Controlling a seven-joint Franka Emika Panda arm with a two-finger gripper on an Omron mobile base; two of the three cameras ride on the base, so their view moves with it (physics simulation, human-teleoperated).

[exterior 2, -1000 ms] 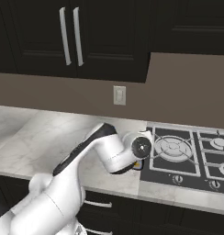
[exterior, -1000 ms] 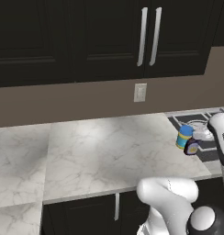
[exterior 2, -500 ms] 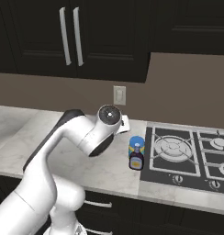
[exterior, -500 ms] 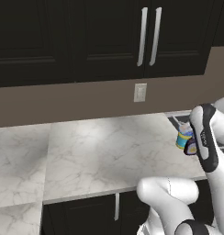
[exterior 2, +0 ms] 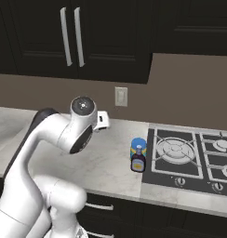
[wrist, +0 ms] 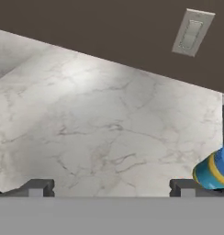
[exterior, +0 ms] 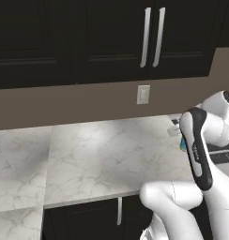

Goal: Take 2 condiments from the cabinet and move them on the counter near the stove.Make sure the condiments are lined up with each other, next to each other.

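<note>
Condiments stand together on the marbled bench, just left of the stove, at the bench's near part. The squat jar with its blue lid and yellow-and-teal bands sits behind; the small dark bottle with the yellow label stands directly in front of it, touching or almost touching, so from the right base view the two line up front to back. Both are upright.

From the hand view the jar shows at the right edge, only partly in frame, beside the right fingertip; the bottle cannot be made out there. The hand is spread wide, its two dark fingertips far apart with bare bench between them, and it grips nothing. It looks down and across the bench toward the brown back wall, where a pale wall switch plate hangs.

In the right base view the arm's elbow bends above the bench left of the condiments, well clear of them. In the left base view the forearm covers most of the jar, leaving a sliver of teal.

Above, the black wall cabinet is closed, its two long silver bar handles side by side.
</note>
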